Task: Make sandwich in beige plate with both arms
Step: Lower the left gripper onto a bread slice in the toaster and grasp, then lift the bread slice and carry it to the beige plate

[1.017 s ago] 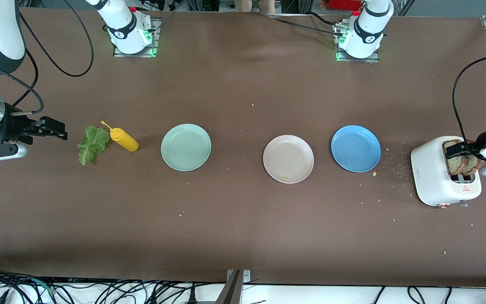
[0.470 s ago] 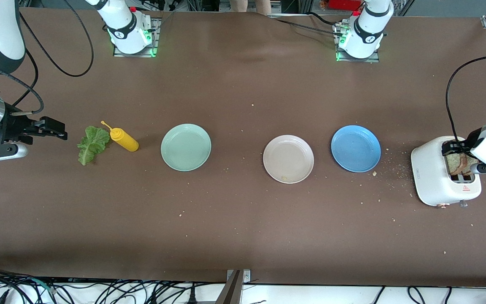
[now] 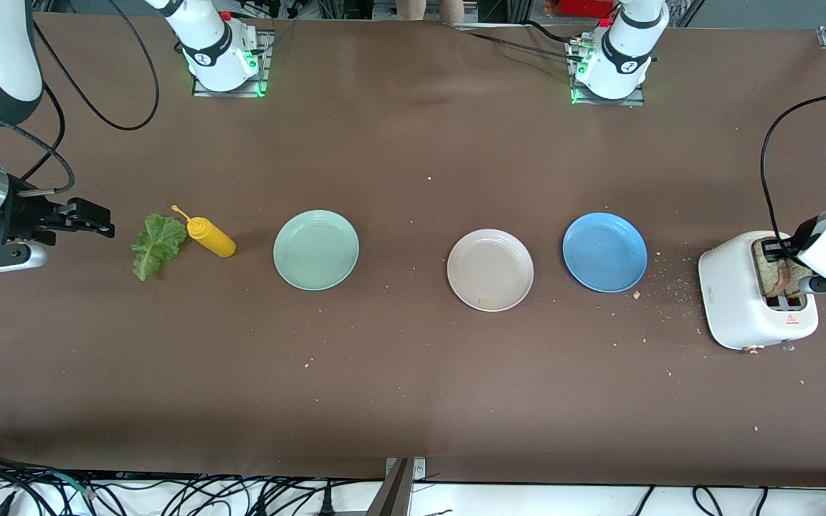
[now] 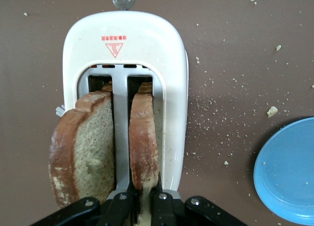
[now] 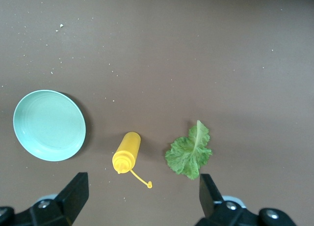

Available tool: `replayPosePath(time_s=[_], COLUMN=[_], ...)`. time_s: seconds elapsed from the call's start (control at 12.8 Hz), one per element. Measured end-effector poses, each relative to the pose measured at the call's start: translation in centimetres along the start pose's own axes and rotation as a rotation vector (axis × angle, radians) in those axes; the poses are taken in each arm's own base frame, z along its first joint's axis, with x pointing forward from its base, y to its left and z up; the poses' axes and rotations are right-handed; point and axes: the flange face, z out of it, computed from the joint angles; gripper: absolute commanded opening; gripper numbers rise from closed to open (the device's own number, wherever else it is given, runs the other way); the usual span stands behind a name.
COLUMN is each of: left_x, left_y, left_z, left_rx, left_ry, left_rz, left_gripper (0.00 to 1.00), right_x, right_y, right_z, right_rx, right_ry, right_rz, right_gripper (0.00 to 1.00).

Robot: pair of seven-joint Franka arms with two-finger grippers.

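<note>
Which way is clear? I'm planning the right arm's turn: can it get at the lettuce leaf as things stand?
Probably yes. The right gripper hangs open above the lettuce leaf, which lies flat and uncovered; only the yellow squeeze bottle lies close beside it.

A brown table [image 3: 413,401] fills the view (crumbs scattered), black cables [image 3: 169,494] tangled along its near edge

Two brown bread slices [image 4: 88,147] upright in toaster slots, one pinched by left gripper [image 4: 143,194]; lettuce leaf [image 5: 190,152] flat under right gripper [image 5: 142,194]; beige plate [image 3: 490,269] bare, between both grippers.
</note>
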Motion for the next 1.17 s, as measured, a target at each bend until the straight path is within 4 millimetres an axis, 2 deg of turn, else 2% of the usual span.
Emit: replayPosePath(time_s=[0.16,0.23,0.47,0.63,0.78,0.86,1.02,1.17], left_x=[-0.2,-0.5,-1.8,-2.5,-2.9,-3.1,-3.2,-2.9], left_y=[-0.2,-0.3,0.3,2.2,5.1,6.9,11.4,16.6], left_z=[-1.1,-2.4,-8.4,-13.3,-17.6,-18.7,-19.4,-18.6], left_rx=[0.004,0.009,0.028,0.036,0.039,0.033,-0.027,-0.126], left_ry=[0.004,0.010,0.031,0.037,0.044,0.038,0.036,0.012], left_rz=[-0.004,-0.007,-0.006,0.020,0.065,0.094,0.154,0.175], left_gripper=[0.00,0.00,0.00,0.00,0.00,0.00,0.00,0.00], right_x=[0.0,0.0,0.0,0.0,0.0,0.0,0.0,0.0], right_y=[0.0,0.0,0.0,0.0,0.0,0.0,0.0,0.0], right_z=[0.0,0.0,0.0,0.0,0.0,0.0,0.0,0.0], right_rx=[0.000,0.000,0.000,0.000,0.000,0.000,0.000,0.000], right_ry=[0.000,0.000,0.000,0.000,0.000,0.000,0.000,0.000], right_rz=[0.000,0.000,0.000,0.000,0.000,0.000,0.000,0.000], right_gripper=[1.00,1.00,1.00,1.00,1.00,1.00,1.00,1.00])
